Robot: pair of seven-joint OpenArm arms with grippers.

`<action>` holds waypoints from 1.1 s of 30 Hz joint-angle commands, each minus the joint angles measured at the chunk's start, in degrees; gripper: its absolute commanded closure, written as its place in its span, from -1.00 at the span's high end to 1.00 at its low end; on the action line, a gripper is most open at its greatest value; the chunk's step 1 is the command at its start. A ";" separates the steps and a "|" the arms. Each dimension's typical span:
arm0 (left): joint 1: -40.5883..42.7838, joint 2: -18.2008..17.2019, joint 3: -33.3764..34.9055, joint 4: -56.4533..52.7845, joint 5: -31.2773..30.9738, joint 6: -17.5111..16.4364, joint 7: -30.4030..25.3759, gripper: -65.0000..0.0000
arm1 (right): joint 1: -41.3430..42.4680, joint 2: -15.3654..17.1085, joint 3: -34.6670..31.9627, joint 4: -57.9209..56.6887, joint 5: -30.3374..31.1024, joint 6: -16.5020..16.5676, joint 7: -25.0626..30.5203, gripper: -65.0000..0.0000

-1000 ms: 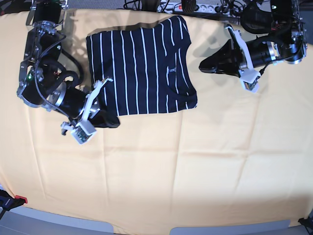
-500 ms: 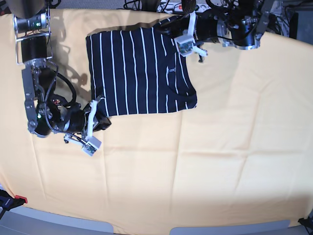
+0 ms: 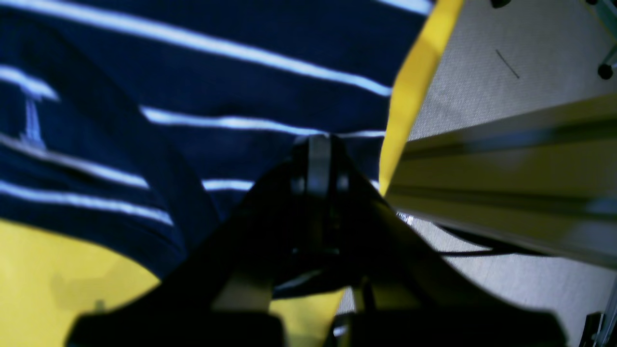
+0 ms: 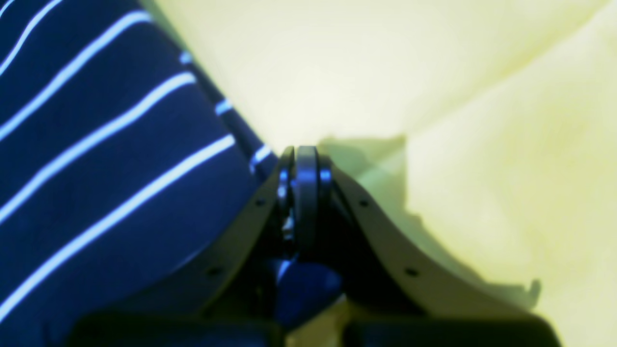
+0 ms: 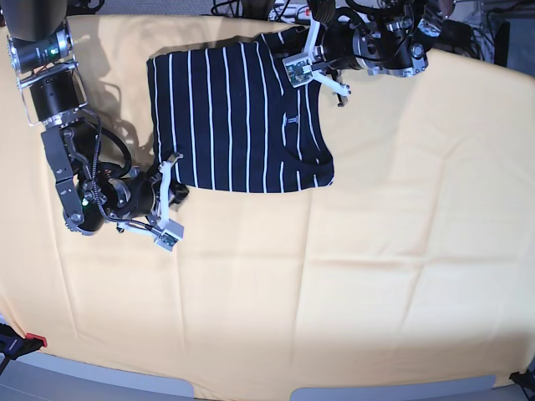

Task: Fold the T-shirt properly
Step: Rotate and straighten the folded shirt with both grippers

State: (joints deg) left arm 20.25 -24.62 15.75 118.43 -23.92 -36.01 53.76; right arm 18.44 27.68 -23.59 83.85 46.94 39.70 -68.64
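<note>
The T-shirt [image 5: 238, 117] lies folded into a rough square at the back of the yellow cloth, navy with thin white stripes. My left gripper [image 5: 284, 43] sits at its far right corner by the table's back edge. In the left wrist view the left gripper [image 3: 318, 164] is shut, its tips over the T-shirt [image 3: 193, 72]. My right gripper [image 5: 181, 194] rests at the near left corner. In the right wrist view the right gripper [image 4: 303, 166] is shut, tips just beside the hem of the T-shirt [image 4: 96, 159]. I cannot see cloth pinched in either one.
The yellow-orange cloth [image 5: 334, 276] covers the whole table, with light creases. Cables and a power strip [image 5: 292, 10] lie behind the back edge. A metal frame rail [image 3: 506, 159] shows beyond that edge. A red clamp [image 5: 25, 341] sits at the near left.
The left arm has swung in from the right side to the T-shirt's far right corner. The right arm came down to the near left corner. The T-shirt has barely moved.
</note>
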 commanded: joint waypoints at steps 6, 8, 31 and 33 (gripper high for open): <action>-5.84 -0.33 -0.11 -4.55 -0.63 0.09 -2.89 -1.00 | 1.20 3.61 0.28 7.13 11.91 0.30 -8.39 -1.00; -8.59 -0.33 -0.11 -7.28 -0.50 0.09 -3.39 -1.00 | 1.20 5.38 0.28 9.60 15.67 0.30 -9.79 -1.00; -43.63 -1.66 0.72 -31.04 -1.01 6.03 -1.92 -1.00 | -4.31 16.70 0.85 11.30 21.42 0.20 -10.47 -1.00; -43.41 -3.43 0.68 -30.49 -5.09 5.90 -0.31 -1.00 | -4.28 17.84 2.01 11.32 20.04 0.22 -8.59 -1.00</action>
State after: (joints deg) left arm -21.71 -27.20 16.91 87.09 -28.88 -30.35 54.13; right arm 12.82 44.47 -22.44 94.39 66.46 39.51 -77.67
